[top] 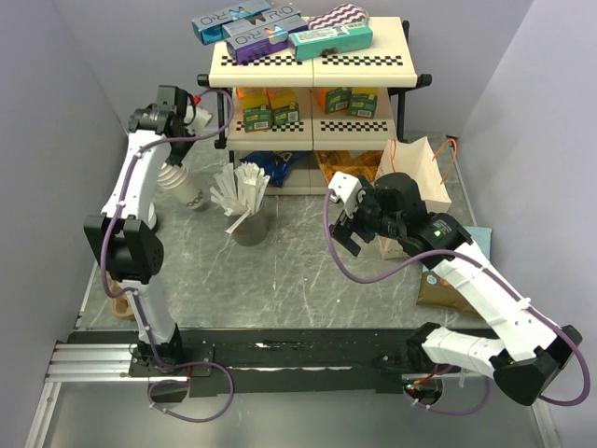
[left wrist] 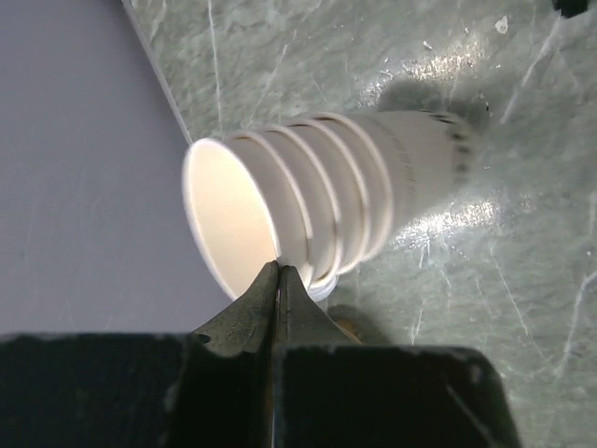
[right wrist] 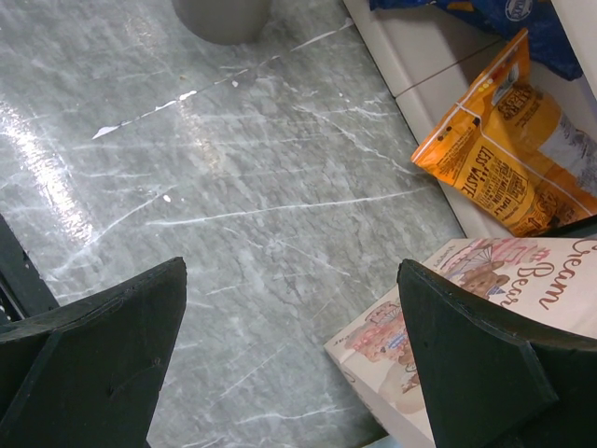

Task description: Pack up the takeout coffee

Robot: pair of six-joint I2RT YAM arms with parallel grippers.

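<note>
A tilted stack of nested white paper cups point(top: 184, 188) lies near the left wall, dark print on the far cup. In the left wrist view the takeout coffee cup point(left wrist: 244, 213), topmost in the stack, shows its cream inside. My left gripper point(left wrist: 278, 273) is shut on its rolled rim; in the top view the gripper point(top: 169, 172) is visible at the end of the arm. My right gripper point(top: 343, 231) is open and empty above the table, left of a brown paper bag point(top: 420, 170). Its wide-open jaws show in the right wrist view point(right wrist: 291, 350).
A dark grey cup of white sticks point(top: 248, 222) stands mid-table and shows in the right wrist view point(right wrist: 222, 15). A printed paper bag point(right wrist: 392, 359) and an orange snack bag point(right wrist: 504, 159) lie by the right gripper. A shelf point(top: 312, 65) of boxes stands at the back. The grey wall point(left wrist: 75, 159) is close on the left.
</note>
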